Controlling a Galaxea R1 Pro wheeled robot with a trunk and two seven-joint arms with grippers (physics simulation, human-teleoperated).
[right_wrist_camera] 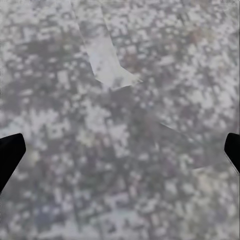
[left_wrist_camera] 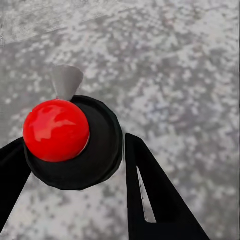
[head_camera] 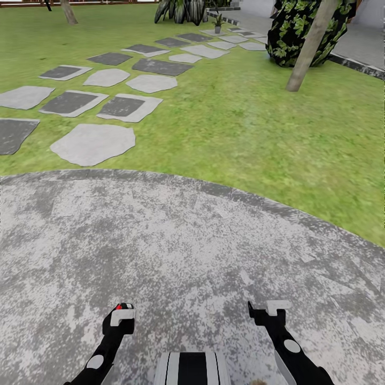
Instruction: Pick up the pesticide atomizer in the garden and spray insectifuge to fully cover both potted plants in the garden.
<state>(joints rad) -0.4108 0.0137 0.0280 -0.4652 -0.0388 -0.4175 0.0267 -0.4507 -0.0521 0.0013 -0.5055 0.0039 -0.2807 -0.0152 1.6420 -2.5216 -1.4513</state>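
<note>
Atomizer [left_wrist_camera: 70,145] between left tool [left_wrist_camera: 75,190] fingers

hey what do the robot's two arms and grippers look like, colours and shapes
Both arms are slim and black, each with a round pale grey disc at a joint. The left gripper and right gripper each carry a white angular block near the tip. In the wrist views the jaws are flat, black, tapering blades. No cables or markings are visible.
</note>
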